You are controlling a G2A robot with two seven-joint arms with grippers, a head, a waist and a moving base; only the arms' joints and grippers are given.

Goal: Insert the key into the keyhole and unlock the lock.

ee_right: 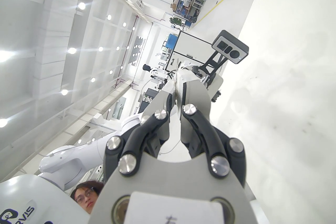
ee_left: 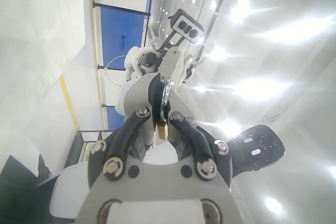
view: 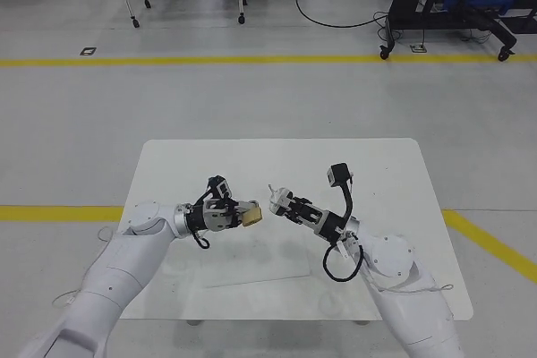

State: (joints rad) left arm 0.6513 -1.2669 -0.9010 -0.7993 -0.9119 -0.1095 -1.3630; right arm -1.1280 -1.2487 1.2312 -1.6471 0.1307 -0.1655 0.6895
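Note:
Over the middle of the white table (view: 385,170), my left gripper (view: 236,213) is shut on a brass padlock (view: 251,213), whose body points toward the other arm. In the left wrist view the padlock's silver shackle (ee_left: 167,93) sits between the fingers and its brass body (ee_left: 162,131) lies nearer the palm. A short gap to the right, my right gripper (view: 283,200) is shut on a small metal key (view: 272,190) whose tip juts out beyond the fingers. The key (ee_right: 176,97) shows edge-on as a thin blade between the right fingers, and the key (ee_left: 197,64) also shows beyond the padlock.
Both wrist cameras (view: 340,174) stand up above the grippers. Bare tabletop lies all around the arms. Yellow floor lines (view: 251,61) run behind and beside the table.

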